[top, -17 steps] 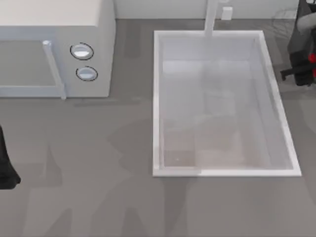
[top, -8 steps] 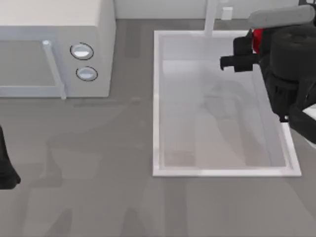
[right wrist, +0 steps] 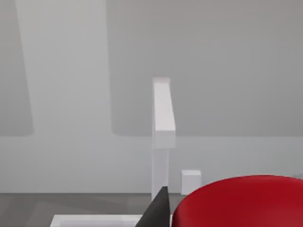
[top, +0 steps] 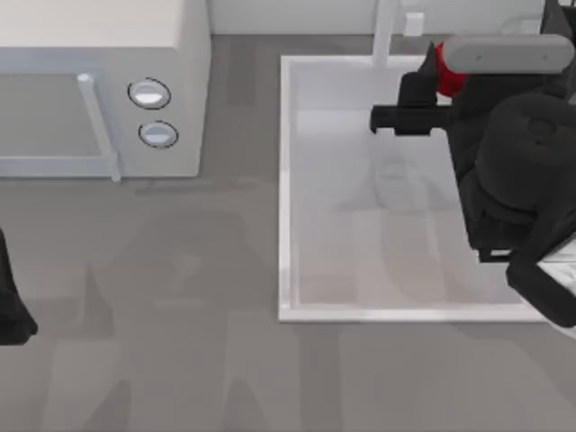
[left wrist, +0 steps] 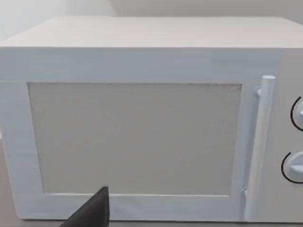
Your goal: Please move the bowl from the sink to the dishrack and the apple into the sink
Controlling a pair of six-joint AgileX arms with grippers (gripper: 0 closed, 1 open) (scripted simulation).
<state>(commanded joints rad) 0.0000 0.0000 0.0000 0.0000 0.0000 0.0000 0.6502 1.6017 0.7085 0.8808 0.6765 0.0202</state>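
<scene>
in the top view the right arm is reaching over the far right part of the sink (top: 286, 180), its right end effector (top: 403, 115) hanging above the basin near the faucet (top: 385, 34), and the apple (top: 447, 70) is sitting between its fingers as a patch of red just behind the dark finger bar, so it is closing on the apple; the bowl and dishrack are not something i can place here. the left arm is parked at the left edge of the worktop (top: 180, 297), in front of the microwave (top: 99, 90). in the left wrist view the microwave door is facing the camera, with a dark tip of the left end effector (left wrist: 92, 213) low in the picture; i cannot tell whether it is open. in the right wrist view the apple is looming glossy, smooth and deep red, rounded on top, with the faucet beyond it. to do this well, i judge the arm should be lowering well inside the rim before letting go, so the fruit is not rolling.
</scene>
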